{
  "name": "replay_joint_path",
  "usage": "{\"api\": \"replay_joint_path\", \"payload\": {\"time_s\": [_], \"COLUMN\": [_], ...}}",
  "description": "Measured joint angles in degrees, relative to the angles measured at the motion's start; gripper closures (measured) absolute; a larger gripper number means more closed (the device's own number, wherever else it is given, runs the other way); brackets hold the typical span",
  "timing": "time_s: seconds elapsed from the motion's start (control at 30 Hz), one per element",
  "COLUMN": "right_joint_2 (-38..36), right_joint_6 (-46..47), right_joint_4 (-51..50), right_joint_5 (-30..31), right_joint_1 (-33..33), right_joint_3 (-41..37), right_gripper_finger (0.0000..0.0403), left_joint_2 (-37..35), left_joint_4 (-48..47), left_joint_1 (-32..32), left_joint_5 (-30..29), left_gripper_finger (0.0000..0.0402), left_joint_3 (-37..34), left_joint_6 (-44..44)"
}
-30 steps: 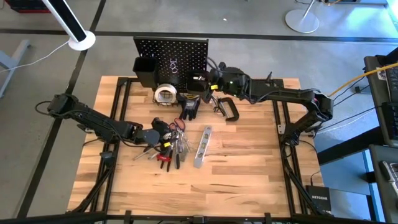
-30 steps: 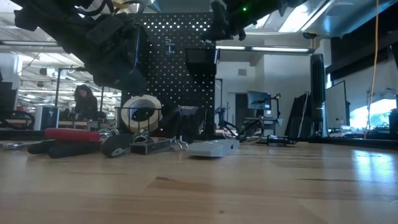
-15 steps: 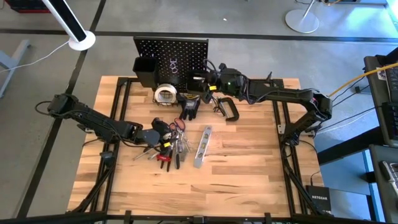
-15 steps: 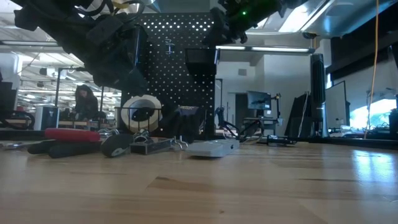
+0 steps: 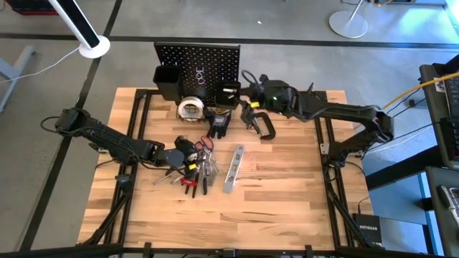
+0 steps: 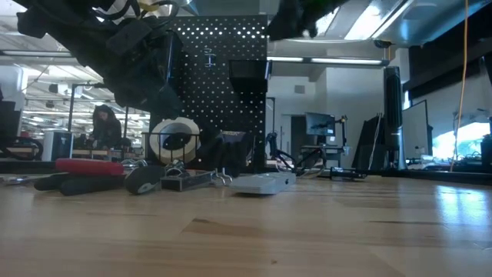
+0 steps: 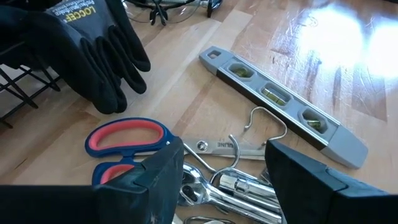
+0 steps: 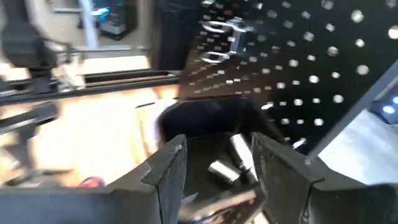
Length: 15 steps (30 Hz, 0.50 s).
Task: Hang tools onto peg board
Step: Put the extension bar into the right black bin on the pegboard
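Note:
The black peg board point(image 5: 197, 63) stands upright at the table's far edge, with a tall black bin point(image 5: 168, 82) and a small bin point(image 5: 228, 94) on it. My right gripper point(image 8: 214, 165) hangs open just above the small bin point(image 8: 205, 134), in which silver pieces point(image 8: 230, 160) lie. The pale tape roll point(image 5: 191, 109), black gloves point(image 5: 219, 123) and C-clamp point(image 5: 262, 125) lie before the board. My left gripper point(image 7: 224, 177) stands open low over a pile of silver tools point(image 7: 239, 186), beside the red-handled scissors point(image 7: 124, 138) and the silver level point(image 7: 280, 102).
Red-handled pliers point(image 5: 190, 182) lie at the near side of the tool pile. Chrome hooks stick out of the peg board between the two bins. The near half and right side of the wooden tabletop point(image 5: 287, 201) are bare. A person shows far off point(image 6: 102, 127).
My right gripper has drawn back from the peg board toward the table's right edge and risen a little. The left arm and the tools on the table have kept still.

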Motion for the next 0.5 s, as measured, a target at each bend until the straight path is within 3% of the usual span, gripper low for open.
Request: {"api": "replay_joint_path", "payload": {"time_s": [0.2,0.33,0.5], "right_joint_2": [-6.03,-6.15,-5.09], "right_joint_6": [0.03,0.21,0.43], "right_joint_4": [-11.65,-18.29,-15.98], "right_joint_5": [-0.04,-0.11,-0.39], "right_joint_1": [6.80,11.99,17.22], "right_joint_3": [0.02,-0.05,-5.38], "right_gripper_finger": [0.0219,0.0219,0.0219], "left_joint_2": [0.00,0.00,0.00], "left_joint_4": [0.10,0.06,0.07], "left_joint_1": [0.00,0.00,0.00], "left_joint_5": [0.00,0.02,0.02], "left_gripper_finger": [0.0188,0.0188,0.0188], "left_joint_3": [0.00,-0.01,-0.02], "left_joint_6": [-0.20,-0.84,-0.77]}}
